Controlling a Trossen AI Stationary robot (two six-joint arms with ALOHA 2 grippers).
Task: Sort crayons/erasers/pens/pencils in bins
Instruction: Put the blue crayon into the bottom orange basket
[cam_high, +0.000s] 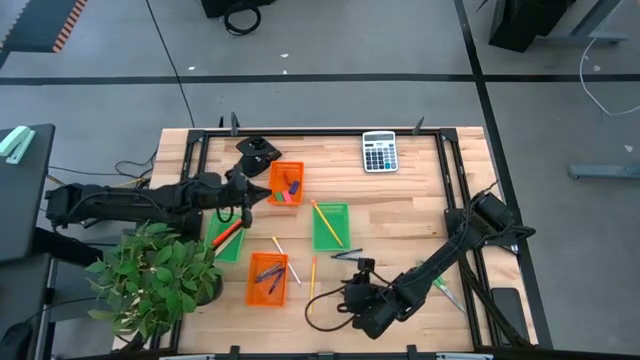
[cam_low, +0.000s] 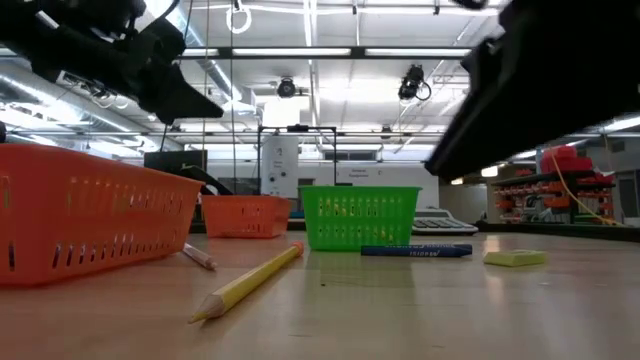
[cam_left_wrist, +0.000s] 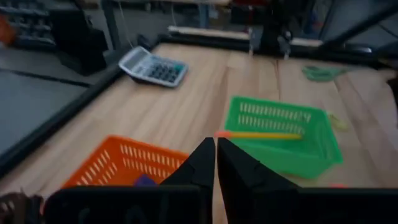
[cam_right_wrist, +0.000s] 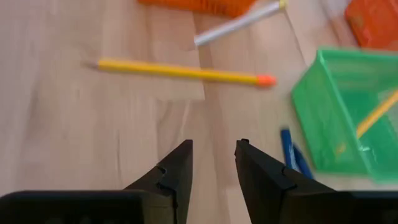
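Left gripper (cam_left_wrist: 216, 163), fingers pinched together and empty, hovers over the far orange bin (cam_high: 285, 184), likely having dropped an item, while the right gripper (cam_right_wrist: 213, 163), half open and empty, hangs above bare table near a loose yellow pencil (cam_right_wrist: 180, 71), probably its next pick

Lab: ceiling strip lights (cam_low: 400, 52), equipment shelves (cam_low: 560, 185)

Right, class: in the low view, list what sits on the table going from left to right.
Near orange bin → yellow pencil → far orange bin → green bin → blue pen → yellow eraser.
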